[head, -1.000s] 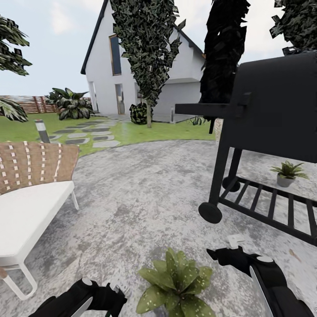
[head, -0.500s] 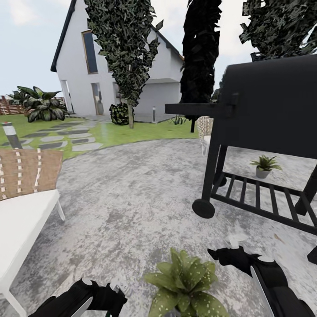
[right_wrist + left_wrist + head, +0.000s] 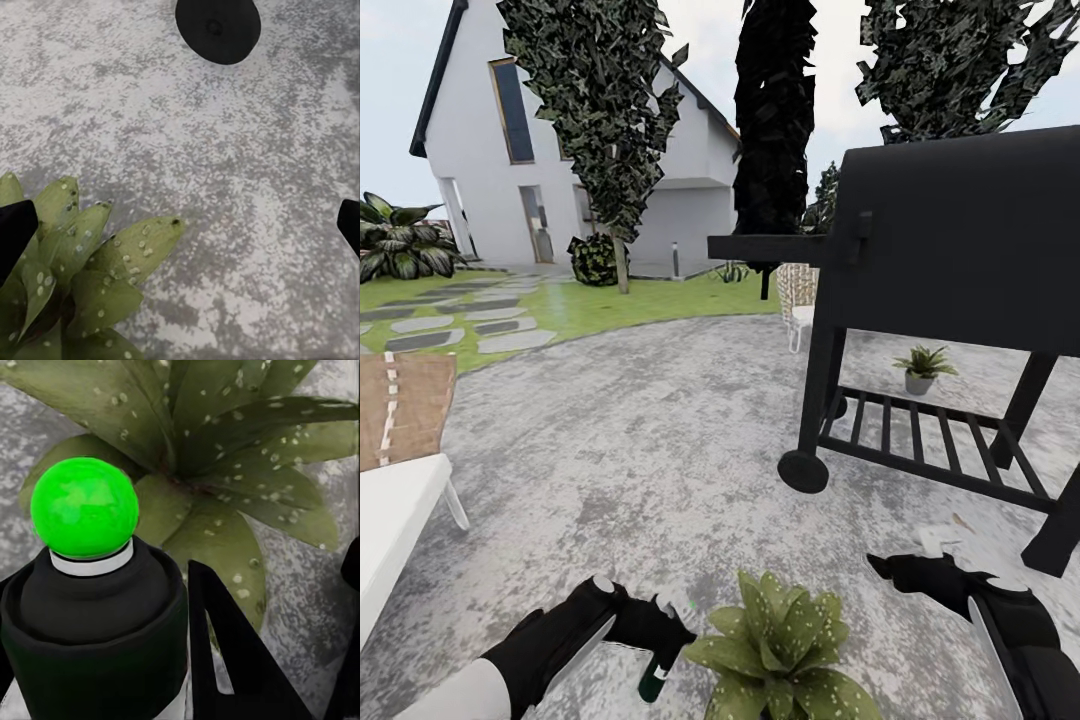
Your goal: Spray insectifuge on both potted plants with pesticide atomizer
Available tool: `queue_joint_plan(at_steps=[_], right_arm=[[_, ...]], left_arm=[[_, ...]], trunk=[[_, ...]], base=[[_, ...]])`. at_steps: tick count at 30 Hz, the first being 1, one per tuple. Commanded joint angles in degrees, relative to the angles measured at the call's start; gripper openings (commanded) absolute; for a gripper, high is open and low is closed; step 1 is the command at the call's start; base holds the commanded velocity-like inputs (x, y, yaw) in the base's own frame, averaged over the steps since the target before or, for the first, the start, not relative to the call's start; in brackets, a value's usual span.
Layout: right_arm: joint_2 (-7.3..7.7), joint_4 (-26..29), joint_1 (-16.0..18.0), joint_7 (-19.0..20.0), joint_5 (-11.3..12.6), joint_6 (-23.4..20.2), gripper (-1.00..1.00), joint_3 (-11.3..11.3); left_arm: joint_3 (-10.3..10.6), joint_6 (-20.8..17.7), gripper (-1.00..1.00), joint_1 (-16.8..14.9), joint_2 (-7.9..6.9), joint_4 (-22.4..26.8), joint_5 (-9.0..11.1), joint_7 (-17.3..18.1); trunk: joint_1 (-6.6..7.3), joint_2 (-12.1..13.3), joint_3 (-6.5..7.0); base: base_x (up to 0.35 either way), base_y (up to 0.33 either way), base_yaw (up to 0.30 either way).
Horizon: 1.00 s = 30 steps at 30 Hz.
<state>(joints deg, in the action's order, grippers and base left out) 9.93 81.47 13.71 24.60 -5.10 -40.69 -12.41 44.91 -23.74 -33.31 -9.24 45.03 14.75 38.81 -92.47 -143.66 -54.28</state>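
Speckled plant (image 3: 785,655) sits nearest on the patio (image 3: 640,450), thinner plant (image 3: 923,366) beyond the grill (image 3: 950,290).

Left arm (image 3: 560,640) has risen, bringing the atomizer (image 3: 655,678) beside the speckled plant (image 3: 785,655).

Left wrist view: the pesticide atomizer (image 3: 94,637) sits close to the lens, its black neck and shoulder rising to a white collar topped by a bright green spray head (image 3: 85,508) (rendered green in this frame, not red). A black finger (image 3: 232,660) of the left gripper (image 3: 150,660) stands just beside the bottle's body. Beyond the head lies a potted plant (image 3: 217,457) with broad green, white-speckled leaves spreading over mottled grey stone patio (image 3: 315,585). The plant's pot is hidden by foliage.
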Motion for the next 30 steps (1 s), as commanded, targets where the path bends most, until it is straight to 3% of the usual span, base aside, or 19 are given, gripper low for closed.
queue_joint_plan(at_steps=[1, 8, 11, 17, 21, 22, 27, 30], right_arm=[[0.00, 0.0, 0.0, 0.0, 0.0, 0.0, 1.00, 0.0], [0.05, 0.0, 0.0, 0.0, 0.0, -0.2, 1.00, -0.1], [0.08, 0.0, 0.0, 0.1, 0.0, -0.3, 1.00, -0.1], [0.15, 0.0, 0.0, 0.0, 0.0, -0.5, 1.00, -0.1], [1.59, 0.0, 0.0, 0.1, 0.1, -0.4, 1.00, -0.2], [1.75, 0.0, 0.0, 0.1, 0.5, -0.4, 1.00, -0.2], [1.88, 0.0, 0.0, 0.1, 0.6, -0.4, 1.00, -0.2], [2.58, 0.0, 0.0, 0.2, 0.6, -0.4, 1.00, -0.2]], left_arm=[[0.0, -0.6, -1.00, 0.0, -0.01, 0.6, -0.1, 0.0], [0.0, -4.3, -1.00, -0.6, 0.04, 2.5, 0.0, 1.7], [0.0, -6.6, -1.00, -0.9, 0.07, 2.4, 0.0, 2.5], [0.0, -7.0, -1.00, -1.5, 0.04, 2.1, 0.0, 3.7], [0.0, -7.0, -1.00, -1.5, 0.33, 1.4, 0.0, 3.7], [0.2, -6.9, -1.00, -1.5, 0.61, -0.6, -0.1, 3.1], [0.4, -6.5, -1.00, -1.5, 1.63, -0.8, -0.2, -0.7], [0.4, -6.8, -1.00, -1.5, 2.68, -2.3, -0.1, -1.3]], trunk=[[0.00, 0.0, 0.00], [0.00, 0.0, 0.00], [0.00, 0.0, 0.00], [0.00, 0.0, 0.00], [0.00, 0.0, 0.00], [0.00, 0.0, 0.00], [0.00, 0.0, 0.00], [0.00, 0.0, 0.00]], base=[[0.000, 0.000, 0.000], [0.000, 0.020, 0.000], [0.000, 0.260, 0.000], [0.000, 0.328, -0.204], [0.000, 0.335, -0.294], [0.000, 0.088, -0.294], [0.000, 0.009, -0.294], [0.000, 0.000, -0.294]])
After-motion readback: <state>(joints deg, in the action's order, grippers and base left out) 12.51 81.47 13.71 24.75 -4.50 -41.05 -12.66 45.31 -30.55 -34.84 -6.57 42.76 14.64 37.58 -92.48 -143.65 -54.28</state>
